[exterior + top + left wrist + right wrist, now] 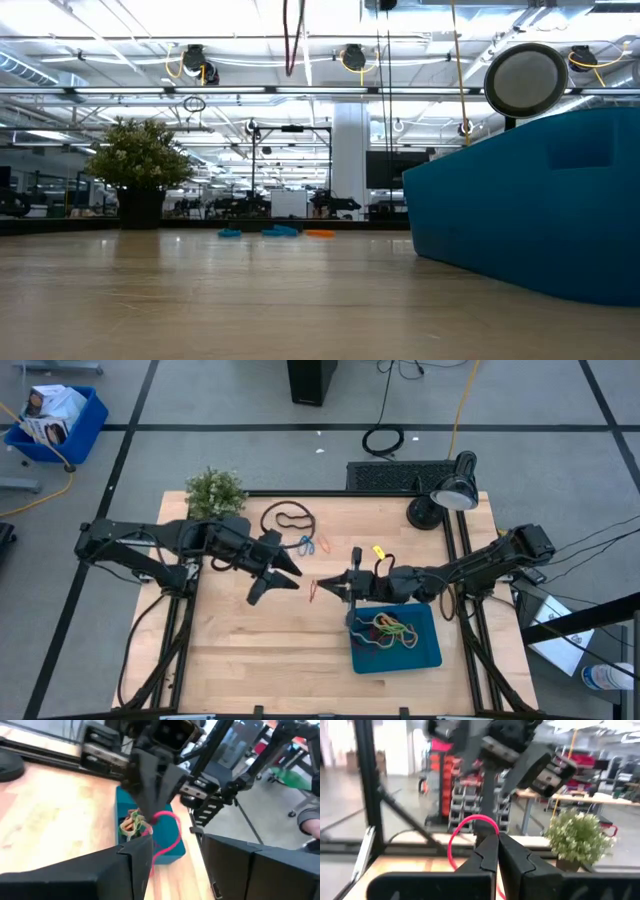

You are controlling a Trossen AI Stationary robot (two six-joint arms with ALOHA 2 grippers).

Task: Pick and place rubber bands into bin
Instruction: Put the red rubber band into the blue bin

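My right gripper is near the table's middle, just left of the teal bin, and is shut on a red rubber band. The bin holds several bands in green, orange and tan. More bands lie on the table at the far side: a black loop and blue and orange ones. My left gripper is open and empty, left of the red band and facing my right gripper. In the left wrist view my left gripper looks at the held band. My right gripper pinches the red rubber band between its two fingertips. The fingers lie about level and point toward the table's left. The rest of the loop stands out past the tips, slack and lifted clear of the table.
A potted plant stands at the far left corner and a black desk lamp at the far right. A black pad lies at the far edge. Bare wood lies at the near left.
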